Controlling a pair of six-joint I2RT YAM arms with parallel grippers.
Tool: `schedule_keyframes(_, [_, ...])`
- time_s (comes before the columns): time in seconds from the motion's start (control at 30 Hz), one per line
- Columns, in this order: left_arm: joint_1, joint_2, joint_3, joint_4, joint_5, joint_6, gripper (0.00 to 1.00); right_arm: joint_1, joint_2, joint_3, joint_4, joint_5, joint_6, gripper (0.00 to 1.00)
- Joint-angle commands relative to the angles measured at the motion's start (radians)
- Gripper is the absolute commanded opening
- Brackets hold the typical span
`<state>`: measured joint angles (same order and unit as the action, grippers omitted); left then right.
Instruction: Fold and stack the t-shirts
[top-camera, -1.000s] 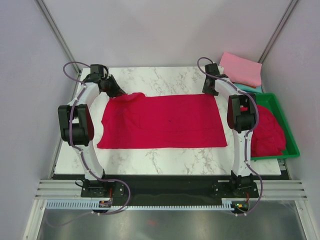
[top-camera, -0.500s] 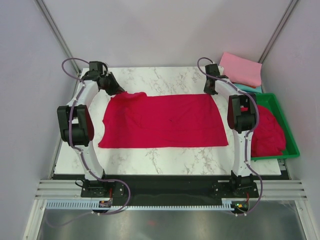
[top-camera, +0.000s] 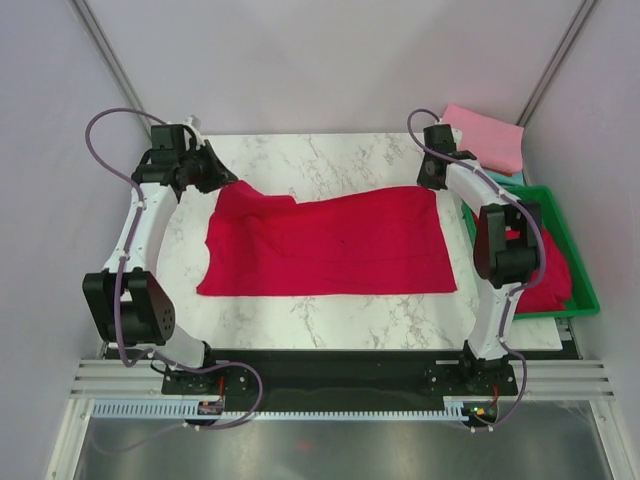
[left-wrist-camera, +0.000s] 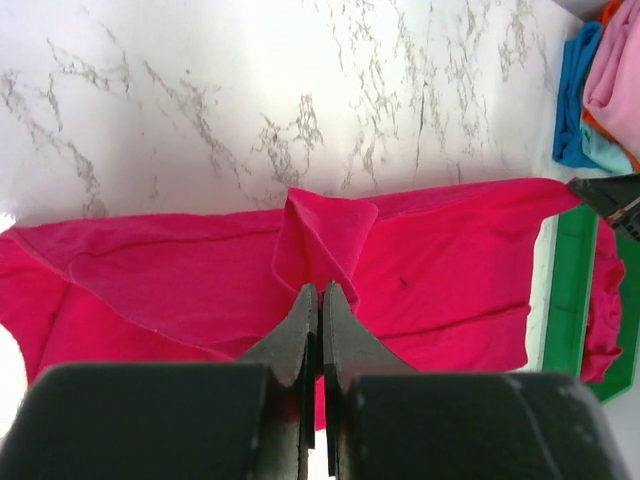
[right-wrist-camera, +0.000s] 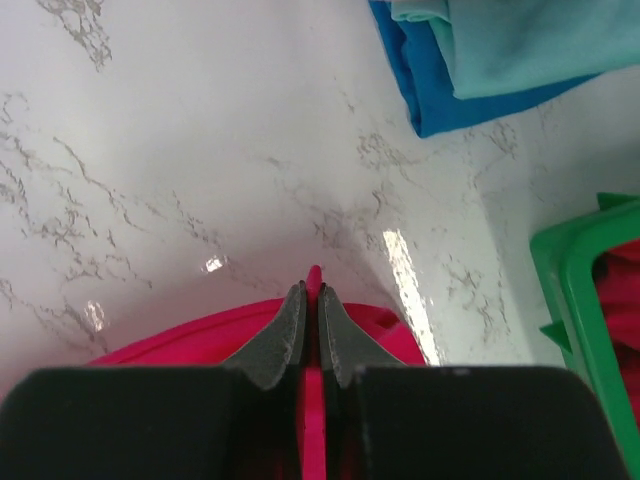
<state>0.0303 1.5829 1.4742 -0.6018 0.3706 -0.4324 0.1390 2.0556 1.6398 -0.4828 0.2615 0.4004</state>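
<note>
So the red t-shirt (top-camera: 330, 245) lies on the tabletop (top-camera: 330, 155) with its far corners lifted, long axis running left to right. The left claw (top-camera: 226, 182) is pinched tight on its far-left corner, and the right claw (top-camera: 432, 183) likewise on the far-right one. The rest of the shirt sits on the near side of both, so I'd guess the fold comes toward the bases. Neither arm's nearer, one corner each.

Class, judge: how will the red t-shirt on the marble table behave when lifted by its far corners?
Probably floppy: the red t-shirt peaks into a fold at the left pincer. Likely light: the right pincer holds a mere corner. Expect sagging between them.
</note>
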Motion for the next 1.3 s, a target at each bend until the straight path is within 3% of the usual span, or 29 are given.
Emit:
schedule_keyframes(0.0, [-0.004,-0.090,-0.066,-0.035,-0.019,0.070,0.02,-0.006,-0.097,-0.057,0.003,0.002,0.011,0.08])
schedule_keyframes(0.63, [-0.004,-0.412,-0.413,-0.099,-0.018,0.081,0.02,-0.003,-0.413,-0.491,0.081,-0.028,0.092,0.08])
schedule_keyframes(0.73, [-0.006,-0.452,-0.478,-0.113,-0.018,0.070,0.08,-0.003,-0.455,-0.563,0.098,-0.025,0.117,0.11])
schedule_keyframes(0.83, [-0.004,-0.495,-0.540,-0.130,0.002,0.078,0.24,-0.003,-0.500,-0.630,0.104,0.002,0.130,0.24])
schedule_keyframes(0.87, [-0.004,-0.509,-0.560,-0.134,0.001,0.089,0.25,-0.003,-0.514,-0.647,0.105,0.004,0.135,0.31])
schedule_keyframes(0.93, [-0.004,-0.546,-0.571,-0.153,-0.004,0.095,0.29,-0.003,-0.555,-0.699,0.110,0.016,0.150,0.49])
schedule_keyframes(0.97, [-0.004,-0.560,-0.572,-0.170,-0.004,0.089,0.31,-0.003,-0.569,-0.715,0.112,0.033,0.155,0.65])
schedule_keyframes(1.03, [-0.004,-0.599,-0.568,-0.184,0.016,0.087,0.39,-0.006,-0.594,-0.732,0.115,0.047,0.160,0.77])
schedule_keyframes(1.13, [-0.004,-0.641,-0.562,-0.181,-0.008,0.058,0.48,-0.006,-0.614,-0.709,0.108,0.044,0.150,0.80])
schedule_keyframes(1.27, [-0.004,-0.560,-0.560,-0.133,-0.070,0.023,0.47,-0.003,-0.634,-0.669,0.139,-0.031,0.138,0.79])
